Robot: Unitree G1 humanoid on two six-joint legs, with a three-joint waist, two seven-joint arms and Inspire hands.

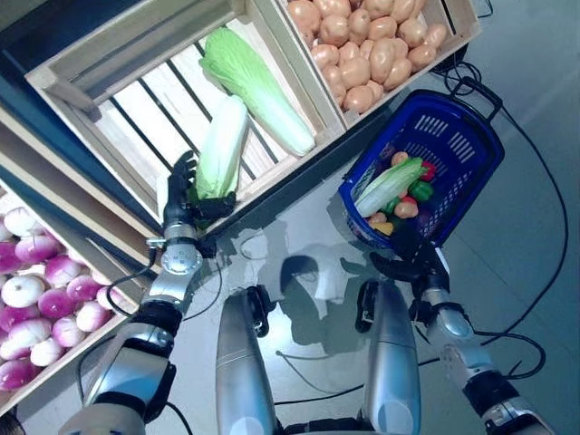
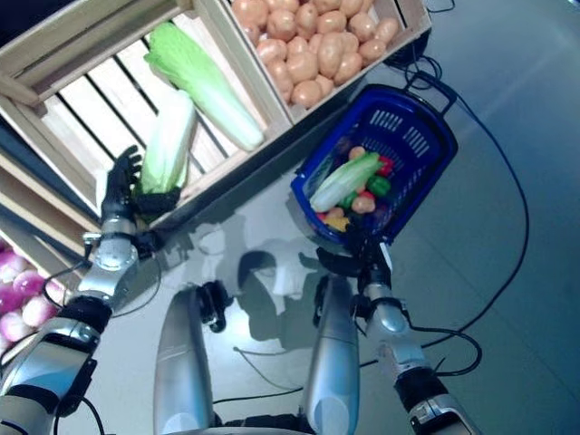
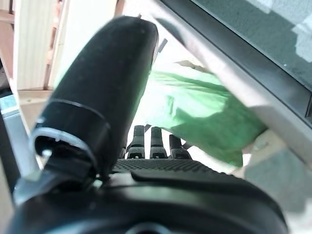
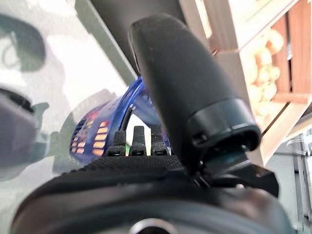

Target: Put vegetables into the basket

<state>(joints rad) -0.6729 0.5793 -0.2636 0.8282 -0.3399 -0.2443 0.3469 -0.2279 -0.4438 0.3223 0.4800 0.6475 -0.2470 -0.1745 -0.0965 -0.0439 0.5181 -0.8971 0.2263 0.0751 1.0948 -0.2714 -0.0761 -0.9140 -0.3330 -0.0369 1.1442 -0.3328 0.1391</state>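
A long pale-green napa cabbage (image 1: 222, 149) lies in the wooden crate (image 1: 91, 82) with its leafy end at the crate's front edge. My left hand (image 1: 184, 204) is at that end, fingers along one side and thumb across the other, open around the cabbage; the left wrist view shows its green leaves (image 3: 204, 117) between thumb (image 3: 107, 87) and fingers. The blue plastic basket (image 1: 471, 122) stands on the floor to the right and holds another napa cabbage (image 1: 390, 186), red and green peppers and small round vegetables. My right hand (image 1: 412, 258) waits beside the basket's near rim, fingers straight.
The crate's front wall (image 1: 299, 159) runs between my left hand and the basket. A second wooden crate (image 1: 462, 36) stands just behind the basket. A lower shelf (image 1: 54, 362) lies at the far left. Grey floor (image 1: 299, 227) lies between the stand and the basket.
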